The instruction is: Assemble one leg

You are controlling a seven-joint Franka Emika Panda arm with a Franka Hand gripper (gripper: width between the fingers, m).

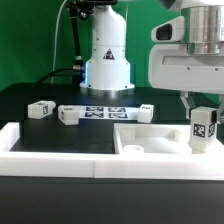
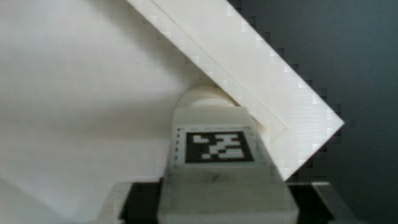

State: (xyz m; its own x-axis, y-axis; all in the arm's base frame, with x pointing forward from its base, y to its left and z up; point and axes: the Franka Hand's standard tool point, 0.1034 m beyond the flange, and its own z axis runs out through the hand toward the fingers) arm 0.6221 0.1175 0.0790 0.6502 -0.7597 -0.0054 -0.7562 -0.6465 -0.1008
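claw (image 1: 203, 113) clamped on the leg (image 1: 203, 130), held upright with its tag showing, at four o'clock in the exterior view, above the wide white panel (image 1: 150, 146) on the black bench (image 1: 30, 130). spare posts (image 1: 42, 109) lie toward nine o'clock beside the marker board (image 1: 105, 112).

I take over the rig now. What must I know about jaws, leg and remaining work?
Jaws: shut on the small white rectangular leg post with a square tag, held upright.
Place: at the exterior view's right end of the wide flat white panel; contact cannot be told.
Three similar white posts lie on the black table behind.
Done: leg grasped.
Left: fix it to the panel.
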